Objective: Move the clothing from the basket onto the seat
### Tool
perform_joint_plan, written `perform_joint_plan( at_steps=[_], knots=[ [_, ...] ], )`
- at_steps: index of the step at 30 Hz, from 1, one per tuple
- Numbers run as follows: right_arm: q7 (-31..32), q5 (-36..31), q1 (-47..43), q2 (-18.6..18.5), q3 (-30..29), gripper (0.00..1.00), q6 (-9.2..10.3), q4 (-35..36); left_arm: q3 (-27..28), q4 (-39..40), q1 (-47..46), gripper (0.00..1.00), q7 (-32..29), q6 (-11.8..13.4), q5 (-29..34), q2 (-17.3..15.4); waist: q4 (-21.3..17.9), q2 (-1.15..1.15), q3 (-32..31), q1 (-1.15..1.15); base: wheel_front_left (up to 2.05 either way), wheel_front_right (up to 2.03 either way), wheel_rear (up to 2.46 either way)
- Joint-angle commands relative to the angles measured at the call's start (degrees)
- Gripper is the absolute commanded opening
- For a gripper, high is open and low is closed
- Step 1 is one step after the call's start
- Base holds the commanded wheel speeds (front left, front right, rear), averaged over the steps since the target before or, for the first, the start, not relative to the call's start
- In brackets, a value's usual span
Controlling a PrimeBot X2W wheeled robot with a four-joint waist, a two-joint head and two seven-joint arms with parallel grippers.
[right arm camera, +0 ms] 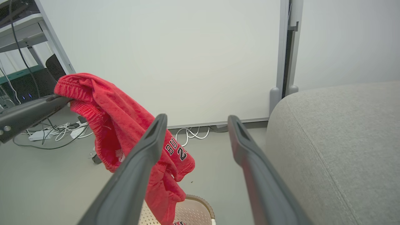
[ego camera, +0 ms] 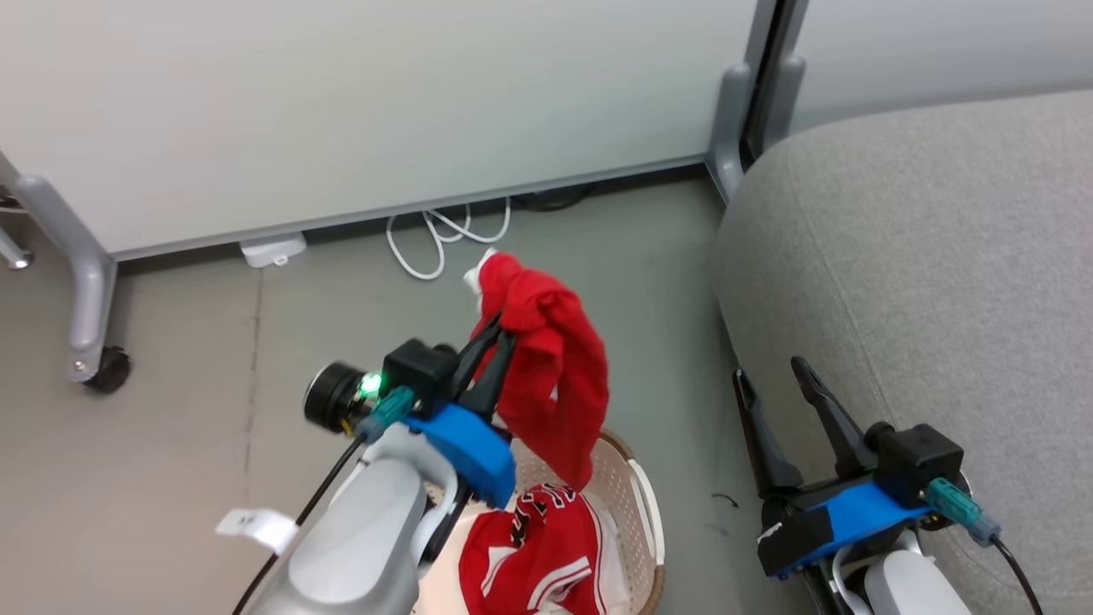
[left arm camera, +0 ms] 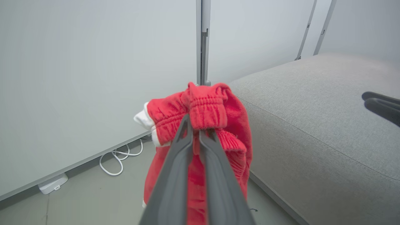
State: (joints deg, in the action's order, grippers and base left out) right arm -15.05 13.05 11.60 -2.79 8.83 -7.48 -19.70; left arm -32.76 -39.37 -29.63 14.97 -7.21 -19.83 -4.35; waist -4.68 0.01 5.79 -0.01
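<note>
My left gripper (ego camera: 495,329) is shut on a red garment (ego camera: 555,367) by its elastic waistband (left arm camera: 206,106), and the cloth hangs down above the basket (ego camera: 628,478). A small white tag (ego camera: 475,275) sticks out at its top. In the basket lies a red jersey (ego camera: 529,555) with white stripes. The grey seat (ego camera: 931,282) stands to the right of the basket. My right gripper (ego camera: 773,371) stands open beside the seat's front edge, nothing between its fingers (right arm camera: 147,156). The hanging red garment (right arm camera: 125,125) shows black-white lettering in the right wrist view.
A white partition wall (ego camera: 341,102) on grey wheeled legs (ego camera: 85,290) runs along the back. White cables (ego camera: 435,235) and a small white box (ego camera: 273,249) lie on the grey floor at its foot. A white paper tag (ego camera: 256,525) hangs by my left arm.
</note>
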Motion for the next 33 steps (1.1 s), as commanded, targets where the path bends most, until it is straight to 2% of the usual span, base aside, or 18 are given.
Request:
perform_joint_plan(
  at_steps=[1, 16, 23, 33],
  knots=[
    [-0.2, -0.4, -0.8, -0.2, -0.2, 1.0, -0.03, -0.2, -0.5, 0.5, -1.5, 0.0, -0.1, -0.4, -0.3, 0.0, 1.0, -0.01, -1.1, 0.01, 0.0, 0.0, 0.0],
    [0.7, -0.8, -2.1, -0.2, -0.3, 1.0, -0.03, -1.0, -6.6, 2.4, -14.3, 0.0, -3.5, -0.4, -5.6, 1.3, 3.0, -0.01, -3.8, 0.01, 0.0, 0.0, 0.0],
    [1.4, -1.0, -2.2, -0.2, -0.1, 1.0, -0.03, -0.7, -9.4, 3.1, -17.1, 0.0, -3.7, -0.2, -8.7, 1.4, 3.1, -0.01, -3.9, 0.01, 0.0, 0.0, 0.0],
    [2.3, -1.0, -1.4, -0.2, 0.8, 1.0, -0.03, -0.6, -15.0, 4.1, -18.5, 0.0, -3.4, 1.5, -13.0, 1.4, 2.8, -0.01, -3.7, 0.01, 0.0, 0.0, 0.0]
  ],
)
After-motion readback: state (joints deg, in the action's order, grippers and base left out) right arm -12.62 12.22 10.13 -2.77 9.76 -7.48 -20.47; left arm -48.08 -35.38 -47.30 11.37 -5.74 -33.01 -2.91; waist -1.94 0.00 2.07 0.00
